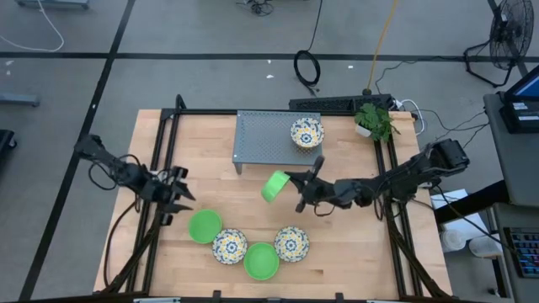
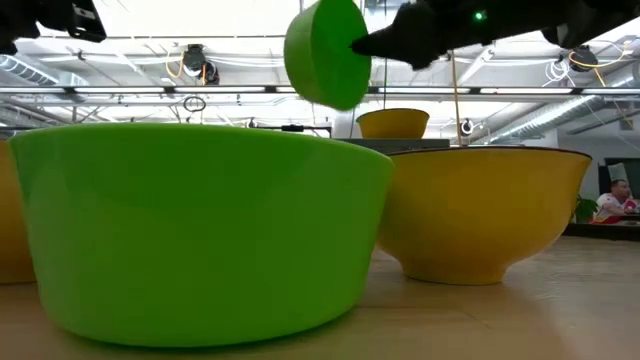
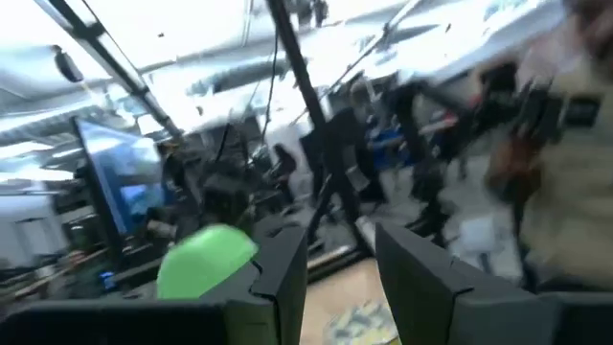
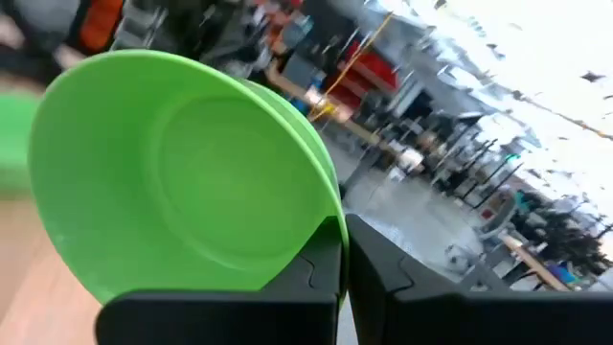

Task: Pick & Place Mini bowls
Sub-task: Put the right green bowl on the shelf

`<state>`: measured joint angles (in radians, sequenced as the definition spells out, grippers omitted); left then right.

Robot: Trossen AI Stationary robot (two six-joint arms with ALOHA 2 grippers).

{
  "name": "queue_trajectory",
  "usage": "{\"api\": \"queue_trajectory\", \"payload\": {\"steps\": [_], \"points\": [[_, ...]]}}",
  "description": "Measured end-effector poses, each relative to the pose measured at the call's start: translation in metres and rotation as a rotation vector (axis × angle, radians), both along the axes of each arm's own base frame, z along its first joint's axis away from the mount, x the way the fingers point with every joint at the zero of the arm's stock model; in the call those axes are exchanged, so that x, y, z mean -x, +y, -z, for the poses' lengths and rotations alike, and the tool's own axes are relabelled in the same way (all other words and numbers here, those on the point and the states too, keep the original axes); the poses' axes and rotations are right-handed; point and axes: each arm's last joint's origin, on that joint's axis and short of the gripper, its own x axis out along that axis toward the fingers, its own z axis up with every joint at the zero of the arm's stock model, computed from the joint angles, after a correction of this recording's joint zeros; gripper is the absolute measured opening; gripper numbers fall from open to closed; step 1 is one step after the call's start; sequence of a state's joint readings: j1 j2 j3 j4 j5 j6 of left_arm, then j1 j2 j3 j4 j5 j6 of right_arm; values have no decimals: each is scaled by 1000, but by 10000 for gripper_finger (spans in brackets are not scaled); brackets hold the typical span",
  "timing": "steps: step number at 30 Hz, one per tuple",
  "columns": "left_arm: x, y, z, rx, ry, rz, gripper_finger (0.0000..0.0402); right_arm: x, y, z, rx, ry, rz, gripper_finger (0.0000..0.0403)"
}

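Observation:
My right gripper [image 1: 292, 187] is over the table's middle, shut on a plain green mini bowl [image 1: 274, 185] that it carries in the air, in front of the grey perforated stand [image 1: 261, 139]. One floral bowl [image 1: 306, 133] sits on the stand's right end. Near the front edge rest two more green bowls [image 1: 204, 225] [image 1: 261, 261] and two floral bowls [image 1: 229, 246] [image 1: 291, 243], close together on their bases. My left gripper [image 1: 177, 198] is moving, open at the table's left, just left of that group, touching nothing. My right gripper pinches the green bowl's rim [image 4: 335, 216], one finger inside the bowl and one outside. The fingers come level from the table's right. The bowl is lifted clear [image 2: 325, 50] and tipped onto its side, its hollow facing back toward the wrist.
A small potted plant [image 1: 375, 120] and a power strip [image 1: 337, 103] stand at the table's far right corner. Black frame rails run along both table sides [image 1: 160, 151]. Bare wood lies left of the stand and between the stand and the front bowls.

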<state>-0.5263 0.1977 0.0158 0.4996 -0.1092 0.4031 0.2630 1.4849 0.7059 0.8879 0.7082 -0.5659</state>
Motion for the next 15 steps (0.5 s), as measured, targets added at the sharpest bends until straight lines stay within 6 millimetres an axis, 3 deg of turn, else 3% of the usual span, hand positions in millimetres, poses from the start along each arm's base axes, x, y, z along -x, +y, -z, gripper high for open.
{"api": "queue_trajectory", "payload": {"steps": [8, 15], "points": [[-23, -8, 3, -1, 15, 13, 131, 1, -8, -15, 106, -78, 116, 0], [-41, -8, -2, 21, 2, -154, 131, 1, -25, -17, 119, -77, 229, 0]]}}
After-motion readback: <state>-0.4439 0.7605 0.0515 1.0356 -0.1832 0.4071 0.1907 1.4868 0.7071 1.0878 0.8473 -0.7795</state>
